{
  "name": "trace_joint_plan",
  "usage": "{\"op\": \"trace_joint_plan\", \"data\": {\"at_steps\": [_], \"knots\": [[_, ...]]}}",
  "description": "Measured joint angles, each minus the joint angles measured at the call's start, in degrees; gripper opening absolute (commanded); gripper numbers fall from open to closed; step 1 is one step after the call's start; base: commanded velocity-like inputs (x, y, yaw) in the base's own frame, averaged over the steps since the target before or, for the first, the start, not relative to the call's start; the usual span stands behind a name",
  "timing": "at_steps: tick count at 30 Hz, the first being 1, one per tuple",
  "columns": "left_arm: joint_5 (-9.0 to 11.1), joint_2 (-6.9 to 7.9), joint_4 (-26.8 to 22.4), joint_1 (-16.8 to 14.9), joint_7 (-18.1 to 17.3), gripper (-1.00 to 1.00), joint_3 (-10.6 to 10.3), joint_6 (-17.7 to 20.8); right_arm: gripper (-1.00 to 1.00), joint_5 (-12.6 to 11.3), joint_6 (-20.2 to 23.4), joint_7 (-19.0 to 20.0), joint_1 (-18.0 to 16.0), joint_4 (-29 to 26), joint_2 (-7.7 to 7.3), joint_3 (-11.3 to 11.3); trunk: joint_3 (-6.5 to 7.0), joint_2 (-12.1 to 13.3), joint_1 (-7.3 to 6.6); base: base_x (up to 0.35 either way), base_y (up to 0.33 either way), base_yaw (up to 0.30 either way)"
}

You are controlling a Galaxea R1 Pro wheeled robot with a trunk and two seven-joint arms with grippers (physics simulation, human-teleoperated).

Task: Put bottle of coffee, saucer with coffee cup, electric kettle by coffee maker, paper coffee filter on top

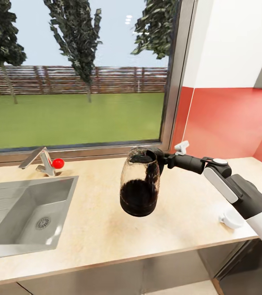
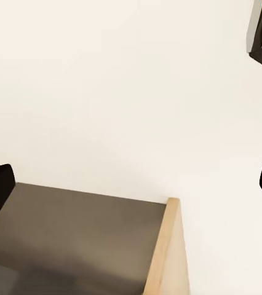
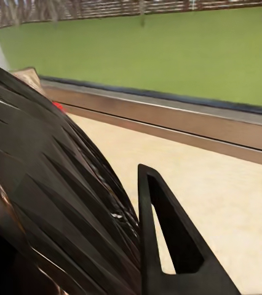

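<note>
The bottle of coffee (image 1: 140,182) is a clear glass jar with dark coffee in its lower half and a black ribbed lid (image 3: 51,203). It hangs slightly tilted above the middle of the beige countertop (image 1: 94,221). My right gripper (image 1: 158,157) is shut on its top from the right, and one black finger (image 3: 168,246) lies against the lid. A white coffee cup (image 1: 231,218) sits on the counter near the front edge, beside my right forearm. My left gripper (image 2: 131,190) is open with nothing between its fingers. It faces a pale surface and a dark panel (image 2: 69,239).
A steel sink (image 1: 22,213) is set into the counter at the left, with a faucet and a red knob (image 1: 57,163) behind it. A large window (image 1: 77,73) runs along the back. Red backsplash (image 1: 225,123) covers the wall at the right.
</note>
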Motion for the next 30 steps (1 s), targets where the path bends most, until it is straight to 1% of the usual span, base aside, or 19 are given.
{"op": "trace_joint_plan", "data": {"at_steps": [11,14,15,16,17,20,22,25,27,29,30], "knots": [[0.66,0.10,-0.54,-0.01,0.00,1.00,0.46,-0.41,-1.00,0.13,0.00,0.00,0.06,0.52,0.06,0.10,0.00,0.00,0.00,-0.281,0.211,0.000],[0.69,0.03,-0.75,0.01,0.01,1.00,0.55,-3.21,-1.00,0.21,0.00,0.00,0.06,0.57,0.17,0.20,0.00,0.00,0.00,-0.278,0.219,0.000],[0.69,0.02,-0.80,0.02,0.02,1.00,0.57,-4.60,-1.00,0.24,0.00,0.00,0.06,0.59,0.17,0.22,0.00,0.00,0.00,-0.276,0.219,0.000],[0.68,-0.03,-0.89,0.03,0.05,1.00,0.53,-6.98,-1.00,0.24,-0.01,0.00,0.10,0.58,0.21,0.30,0.00,0.00,0.00,-0.273,0.220,0.000],[0.69,-0.05,-0.92,0.03,0.05,1.00,0.52,-7.88,-1.00,0.26,-0.02,0.00,0.12,0.57,0.19,0.30,0.00,0.00,0.00,-0.268,0.221,0.000],[0.73,-0.07,-1.08,0.03,-0.11,1.00,0.46,-8.95,-1.00,0.22,0.01,0.00,0.15,0.64,0.07,0.28,0.00,-0.01,-0.01,-0.196,0.173,0.006],[0.76,-0.08,-1.55,0.03,-0.34,1.00,0.45,-9.28,-1.00,0.31,0.02,0.02,0.57,0.64,0.10,0.39,-0.01,0.00,-0.02,-0.063,0.056,0.140],[0.78,-0.09,-2.64,-0.02,-0.51,1.00,0.45,-9.53,-1.00,0.37,-0.02,0.09,2.40,0.49,0.23,1.22,-0.01,-0.01,-0.03,-0.020,0.017,0.234],[0.79,-0.14,-3.10,-0.03,-0.55,1.00,0.48,-9.59,-1.00,0.34,-0.02,0.10,2.99,0.35,0.25,1.71,-0.01,-0.01,-0.03,-0.007,0.007,0.260],[1.27,-0.12,-3.69,-0.04,-0.61,1.00,0.50,-9.66,-1.00,0.36,-0.05,0.14,3.38,0.26,0.28,2.09,-0.01,-0.01,-0.03,-0.003,0.003,0.269],[1.89,-0.11,-4.03,-0.04,-0.63,1.00,0.51,-9.69,-1.00,0.36,-0.07,0.13,3.48,0.24,0.31,2.19,0.00,-0.01,-0.03,-0.001,0.001,0.273]]}}
